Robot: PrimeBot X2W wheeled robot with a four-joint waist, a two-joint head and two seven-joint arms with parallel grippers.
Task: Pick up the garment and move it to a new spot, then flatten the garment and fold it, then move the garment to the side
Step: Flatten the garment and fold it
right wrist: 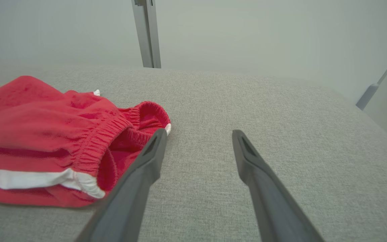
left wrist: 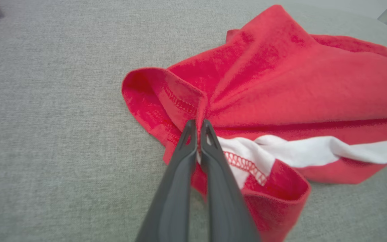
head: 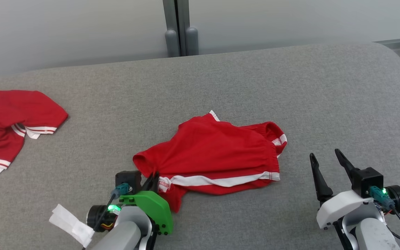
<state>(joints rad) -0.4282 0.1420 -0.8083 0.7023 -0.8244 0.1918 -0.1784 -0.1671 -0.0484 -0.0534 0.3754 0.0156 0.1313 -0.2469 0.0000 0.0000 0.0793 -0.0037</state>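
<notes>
Desk: Grip on the crumpled red white-striped shorts (head: 214, 152)?
Field: Left gripper (left wrist: 198, 124) clamps a leg hem, mid grey fabric table (head: 290, 86). Right gripper (head: 325, 153) spread over bare cloth. Head view: another red garment (head: 9, 121), left edge.

The shorts (head: 217, 152) pinched at the tip of the left claw (head: 152, 180) are bright red. They have a white band along the edge nearest that claw and red stitching over white at the hem, and they lie on a flecked grey counter (head: 221, 80). The left claw is dark grey in front with a vivid green cover (head: 149, 206) behind, while the right claw (head: 324, 153) is black in front with a white shell (head: 339, 206) behind. Far to the left of the left claw lies a red shirt (head: 9, 118) with red-and-white striped cuffs, and a white tag (head: 71, 224) sits just left of that claw's base.
</notes>
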